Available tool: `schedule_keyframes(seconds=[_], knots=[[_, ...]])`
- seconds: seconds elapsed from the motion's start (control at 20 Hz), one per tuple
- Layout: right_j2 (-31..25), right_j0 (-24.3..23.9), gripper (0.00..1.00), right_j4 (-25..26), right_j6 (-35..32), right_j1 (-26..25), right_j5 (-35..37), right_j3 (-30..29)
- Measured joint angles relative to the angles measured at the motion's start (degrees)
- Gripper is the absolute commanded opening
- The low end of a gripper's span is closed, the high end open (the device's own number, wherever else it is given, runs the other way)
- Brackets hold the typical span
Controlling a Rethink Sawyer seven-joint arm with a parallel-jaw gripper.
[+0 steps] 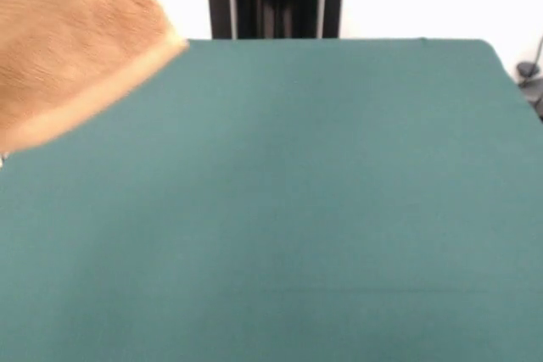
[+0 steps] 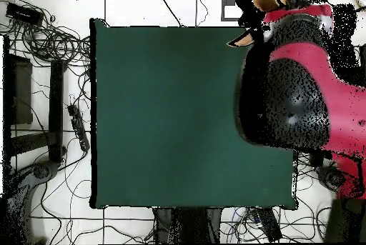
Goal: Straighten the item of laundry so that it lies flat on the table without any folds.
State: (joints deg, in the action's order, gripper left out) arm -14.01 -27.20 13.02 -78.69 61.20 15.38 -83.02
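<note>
- Surface (image 1: 322,226): dark green felt top, bare across the foreground and centre.
- Towel (image 1: 72,40): orange-tan terry with a paler border band, filling the front view's upper left corner, seemingly lifted off the surface.
- Arm (image 2: 300,92): red and black, reaching over one far corner in the overhead view.
- Hand: closed, holding the towel.
</note>
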Motion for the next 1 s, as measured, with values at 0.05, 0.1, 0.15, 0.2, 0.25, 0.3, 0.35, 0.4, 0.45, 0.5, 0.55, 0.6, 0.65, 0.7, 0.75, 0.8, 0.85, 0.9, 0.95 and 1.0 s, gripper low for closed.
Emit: schedule_keyframes(seconds=[0.05, 0.1, 0.15, 0.2, 0.25, 0.3, 0.35, 0.4, 0.45, 0.5, 0.55, 0.6, 0.65, 0.7, 0.75, 0.8, 0.85, 0.9, 0.95, 1.0], knots=[[0.0, 0.8, 0.00, 0.0, 0.0, -0.6, -1.3, 0.0], [0.2, 1.5, 0.00, 0.1, -0.1, -1.2, -2.0, 0.1], [0.4, 2.2, 0.00, 0.1, -0.1, -1.7, -2.7, 0.2], [0.7, 2.8, 0.00, 0.0, -0.1, -2.1, -3.1, 0.3], [1.2, 3.7, 0.00, 0.0, -0.1, -2.8, -3.6, 0.5], [2.3, 5.3, 0.00, 0.0, -0.3, -3.9, -4.5, 0.8], [3.4, 6.6, 0.00, -0.1, -0.5, -4.8, -5.3, 1.0], [4.2, 7.4, 0.00, -0.3, -0.6, -5.5, -6.0, 1.2], [5.0, 8.3, 0.00, -0.6, -0.8, -6.2, -6.7, 1.3], [5.9, 9.1, 0.00, -0.8, -0.9, -6.8, -7.4, 1.5], [7.6, 10.7, 0.00, -1.7, -1.2, -8.3, -9.3, 1.8], [8.2, 11.3, 0.00, -2.1, -1.3, -8.9, -10.2, 1.8], [9.8, 12.7, 0.00, -3.1, -1.5, -10.4, -12.5, 2.0], [10.8, 13.5, 0.00, -3.9, -1.5, -11.4, -14.3, 2.1], [11.5, 14.2, 0.00, -4.7, -1.5, -12.5, -16.4, 2.1], [12.3, 14.9, 0.00, -5.4, -1.5, -13.6, -18.4, 2.2], [12.6, 15.1, 0.00, -5.8, -1.5, -14.1, -19.6, 2.2], [13.1, 15.4, 0.00, -6.5, -1.5, -15.0, -21.4, 2.2], [13.6, 15.6, 0.00, -7.3, -1.5, -16.1, -23.7, 2.2], [14.1, 15.9, 0.00, -8.1, -1.5, -17.2, -25.9, 2.2]])
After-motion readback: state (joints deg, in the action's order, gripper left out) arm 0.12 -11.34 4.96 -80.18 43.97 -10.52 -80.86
